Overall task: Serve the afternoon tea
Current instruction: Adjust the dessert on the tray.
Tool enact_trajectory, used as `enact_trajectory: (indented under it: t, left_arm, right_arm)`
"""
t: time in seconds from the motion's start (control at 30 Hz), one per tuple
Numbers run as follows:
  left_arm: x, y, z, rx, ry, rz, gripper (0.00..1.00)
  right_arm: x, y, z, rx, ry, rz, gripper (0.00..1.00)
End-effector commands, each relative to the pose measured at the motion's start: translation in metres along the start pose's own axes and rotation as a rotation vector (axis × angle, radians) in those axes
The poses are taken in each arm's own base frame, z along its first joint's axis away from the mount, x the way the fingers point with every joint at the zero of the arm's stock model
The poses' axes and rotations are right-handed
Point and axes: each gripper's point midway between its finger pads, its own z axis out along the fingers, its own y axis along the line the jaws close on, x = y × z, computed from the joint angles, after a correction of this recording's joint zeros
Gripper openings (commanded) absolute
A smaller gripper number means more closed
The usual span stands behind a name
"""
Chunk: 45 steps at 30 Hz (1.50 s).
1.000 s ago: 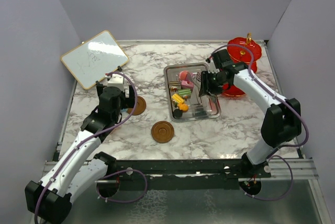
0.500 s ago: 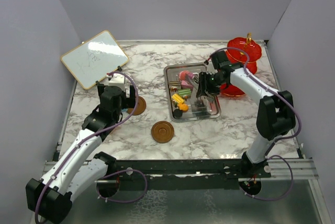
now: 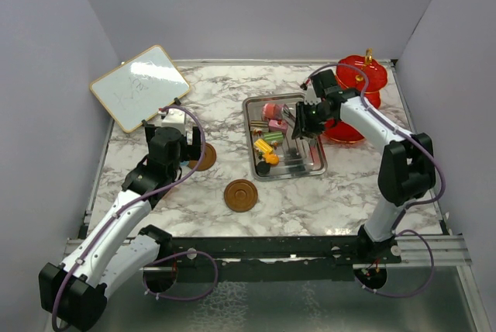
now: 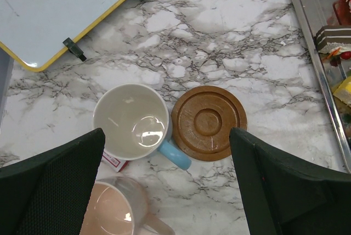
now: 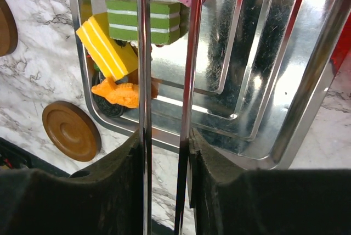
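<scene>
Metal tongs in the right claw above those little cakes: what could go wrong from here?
The slim steel tongs sit over the green layered cake piece, which lies against the yellow wedge; a pinch may squash or drag both. The open left gripper hovers over the blue-handled cup, close beside the pink cup; grabbing one could knock the other.

I see the tray (image 3: 306, 163) in the middle of the surface (image 3: 349, 185), with the cake pieces (image 3: 269, 140) gathered in its left half. The stand (image 3: 360, 76) sits just right of the tray, towards the far right corner. The whiteboard (image 3: 139, 86) sits at the far left. One saucer (image 3: 240, 195) lies near-left of the tray. The other saucer (image 4: 208, 122) lies further left, just beside a cup (image 4: 131, 121), and a second cup (image 4: 112, 213) is on that cup's near side. The tongs (image 5: 143, 54) in my right fingers (image 5: 230, 191) reach over the tray.
</scene>
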Motion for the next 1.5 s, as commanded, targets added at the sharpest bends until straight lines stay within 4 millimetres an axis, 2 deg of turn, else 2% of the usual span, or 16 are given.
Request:
enact_trajectory:
  t: [0.0,0.23,0.37,0.47,0.57,0.63,0.73,0.83,1.0,1.17,1.3,1.47]
  left_arm:
    - [-0.006,0.000,0.001,0.006,-0.023,0.001,0.99]
    - [-0.006,-0.001,0.001,0.008,-0.022,0.001,0.99]
    - [-0.005,-0.002,0.001,0.015,-0.020,0.000,0.99]
    - [-0.004,-0.006,0.001,0.039,-0.017,-0.001,0.99]
    - [-0.004,-0.014,0.002,0.082,-0.011,-0.001,0.99]
    - [-0.004,-0.018,0.002,0.098,-0.008,0.000,0.99]
    - [-0.004,-0.021,0.002,0.119,-0.008,0.001,0.99]
    - [-0.004,-0.023,0.002,0.127,-0.011,0.000,0.99]
    - [-0.004,-0.023,0.002,0.128,-0.010,0.000,0.99]
    - [-0.003,-0.022,0.003,0.119,-0.005,0.002,0.99]
    - [-0.002,-0.024,0.004,0.125,0.002,0.003,0.99]
    - [-0.002,-0.023,0.004,0.123,0.001,0.003,0.99]
  right_arm:
    - [-0.021,0.005,-0.037,0.032,-0.098,-0.076,0.20]
    - [-0.011,0.002,-0.065,0.081,-0.099,-0.103,0.17]
    - [0.007,0.003,-0.089,0.096,-0.079,-0.111,0.17]
    - [0.028,0.002,-0.102,0.097,-0.074,-0.105,0.18]
    - [0.061,0.000,-0.103,0.075,-0.019,-0.090,0.18]
    - [0.080,0.007,-0.103,0.017,0.002,-0.065,0.19]
    - [0.115,0.002,-0.095,0.010,0.105,-0.007,0.20]
    - [0.130,-0.005,-0.082,0.016,0.134,0.013,0.22]
    - [0.129,-0.013,-0.074,0.052,0.141,0.028,0.30]
    - [0.118,-0.006,-0.075,0.028,0.074,0.049,0.42]
    - [0.117,-0.007,-0.077,0.033,0.040,0.064,0.51]
    - [0.114,-0.008,-0.080,0.015,-0.010,0.101,0.53]
